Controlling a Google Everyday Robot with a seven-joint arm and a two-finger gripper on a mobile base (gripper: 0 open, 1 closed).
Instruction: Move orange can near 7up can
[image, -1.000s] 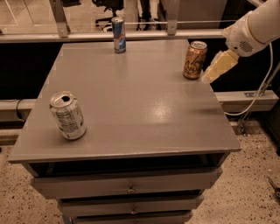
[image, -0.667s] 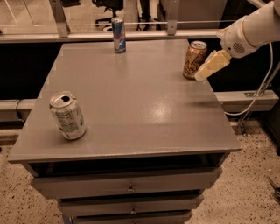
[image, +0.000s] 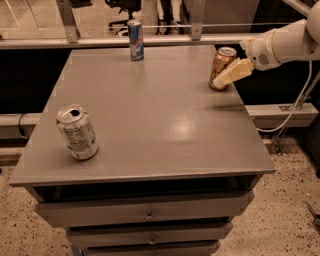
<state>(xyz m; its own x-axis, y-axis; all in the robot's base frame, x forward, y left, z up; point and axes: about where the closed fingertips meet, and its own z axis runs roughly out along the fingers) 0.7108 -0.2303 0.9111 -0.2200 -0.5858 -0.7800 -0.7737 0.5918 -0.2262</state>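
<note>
The orange can stands upright at the far right edge of the grey table. The 7up can, silvery-white with small print, stands upright near the table's front left corner, far from the orange can. My gripper reaches in from the right on a white arm. Its cream tip lies across the lower right side of the orange can, well above the table top.
A slim blue-and-silver can stands at the far edge, left of centre. Drawers sit under the table top. A rail runs behind the table. A cable hangs at the right.
My gripper has moved left, from beside the orange can to overlapping its lower right side. The cans have not moved.
</note>
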